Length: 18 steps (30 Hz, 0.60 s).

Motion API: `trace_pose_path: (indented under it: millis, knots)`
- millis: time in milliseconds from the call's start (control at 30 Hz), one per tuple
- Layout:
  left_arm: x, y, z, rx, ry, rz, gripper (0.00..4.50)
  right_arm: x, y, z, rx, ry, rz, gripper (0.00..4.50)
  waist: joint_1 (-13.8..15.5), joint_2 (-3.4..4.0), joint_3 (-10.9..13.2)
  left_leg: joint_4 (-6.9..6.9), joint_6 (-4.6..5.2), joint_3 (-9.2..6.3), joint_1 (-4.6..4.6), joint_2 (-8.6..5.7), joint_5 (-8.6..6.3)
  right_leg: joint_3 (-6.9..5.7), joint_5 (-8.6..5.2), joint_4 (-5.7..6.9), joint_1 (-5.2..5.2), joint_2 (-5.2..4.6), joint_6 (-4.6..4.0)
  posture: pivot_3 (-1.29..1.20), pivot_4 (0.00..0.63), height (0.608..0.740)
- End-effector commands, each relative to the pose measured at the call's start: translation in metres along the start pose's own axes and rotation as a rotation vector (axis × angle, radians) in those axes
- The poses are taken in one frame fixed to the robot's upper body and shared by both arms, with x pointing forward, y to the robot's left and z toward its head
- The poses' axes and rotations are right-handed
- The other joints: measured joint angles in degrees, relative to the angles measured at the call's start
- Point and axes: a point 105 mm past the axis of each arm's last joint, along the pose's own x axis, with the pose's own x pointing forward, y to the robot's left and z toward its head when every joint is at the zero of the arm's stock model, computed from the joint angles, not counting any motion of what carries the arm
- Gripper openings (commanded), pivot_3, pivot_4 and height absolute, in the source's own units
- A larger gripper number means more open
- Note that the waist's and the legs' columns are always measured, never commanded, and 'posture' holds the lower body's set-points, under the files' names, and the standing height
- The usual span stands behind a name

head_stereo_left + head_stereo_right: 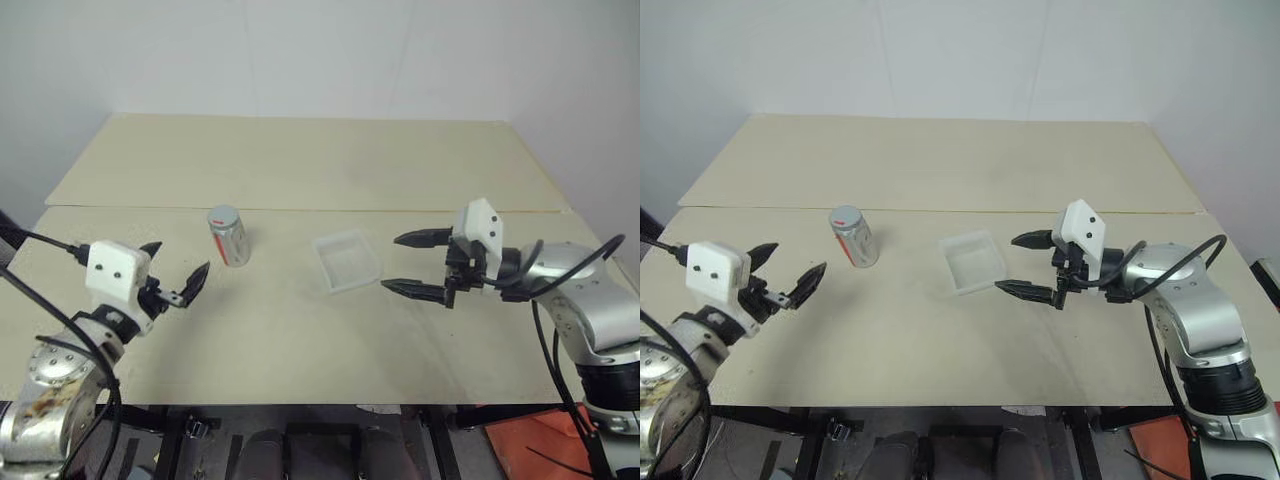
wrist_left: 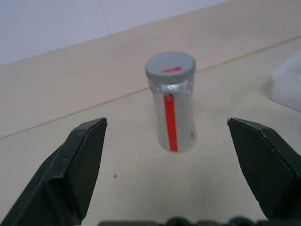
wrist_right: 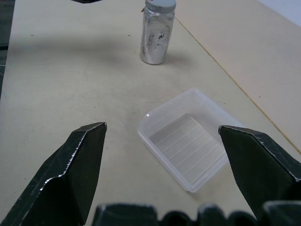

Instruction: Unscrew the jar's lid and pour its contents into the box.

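- Standing upright on the table [image 1: 300, 340]: jar [image 1: 229, 238], lid [image 1: 222, 215] on.
- Left gripper [image 1: 178, 272], jaws apart, empty, at jar's 8 o'clock.
- Right gripper [image 1: 412, 264], jaws apart, empty, at box's [image 1: 346, 260] 3 o'clock.

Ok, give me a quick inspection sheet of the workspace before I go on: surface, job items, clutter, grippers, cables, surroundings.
Surface: beige table with a seam running across behind the jar.
Jar: jar upright, grey lid on it.
Box: clear plastic box to the jar's right, apart from it; looks empty.
Contents: cannot tell, jar closed.
Clutter: nothing seen.
Grippers: left gripper open, short of the jar, holding nothing; right gripper open beside the box, holding nothing.
Cables: black cables on the right arm, clear of the items.
Surroundings: plain white wall behind the table.
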Motion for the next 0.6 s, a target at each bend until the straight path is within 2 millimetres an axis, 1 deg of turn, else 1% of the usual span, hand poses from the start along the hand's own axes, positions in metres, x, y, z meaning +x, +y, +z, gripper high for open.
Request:
trace_pose_path:
  millis: [33,233,367,533,600]
  knots:
    - [0.017,0.0,0.003,0.01,-0.052,-0.012,4.46,-0.004,-0.002,0.017,-0.077,-0.026,-0.011,4.44,0.0,0.0,0.0,0.0,0.0,0.0,-0.01,-0.01,0.0,0.0,0.0,-0.02,0.0,-0.01,0.0,0.0,0.15,0.74]
    - [0.043,0.0,-0.008,0.004,-0.08,-0.001,4.46,-0.007,-0.002,0.023,-0.091,-0.03,-0.015,4.44,0.0,0.0,0.0,0.0,0.01,-0.02,-0.07,-0.02,-0.01,-0.05,0.0,-0.04,-0.02,-0.04,0.01,0.0,0.15,0.74]
    - [0.058,-0.005,-0.017,0.008,-0.098,0.006,4.46,-0.008,0.0,0.025,-0.098,-0.034,-0.021,4.44,0.0,-0.01,0.0,0.0,0.01,-0.01,-0.07,-0.02,-0.01,-0.05,0.01,-0.02,-0.03,-0.05,0.01,0.0,0.15,0.74]
    - [0.077,-0.01,-0.022,-0.031,-0.127,0.01,4.46,-0.01,0.002,0.029,-0.107,-0.036,-0.029,4.44,0.1,0.0,0.0,0.01,0.01,-0.03,-0.09,-0.03,-0.01,-0.08,0.02,-0.02,-0.02,-0.08,0.02,0.0,0.15,0.74]
    - [0.082,-0.01,-0.024,-0.033,-0.134,0.012,4.46,-0.011,0.003,0.03,-0.11,-0.034,-0.032,4.44,0.1,-0.01,0.0,0.03,0.01,-0.06,-0.12,-0.03,0.0,-0.12,0.02,-0.03,-0.03,-0.07,0.04,0.0,0.15,0.74]
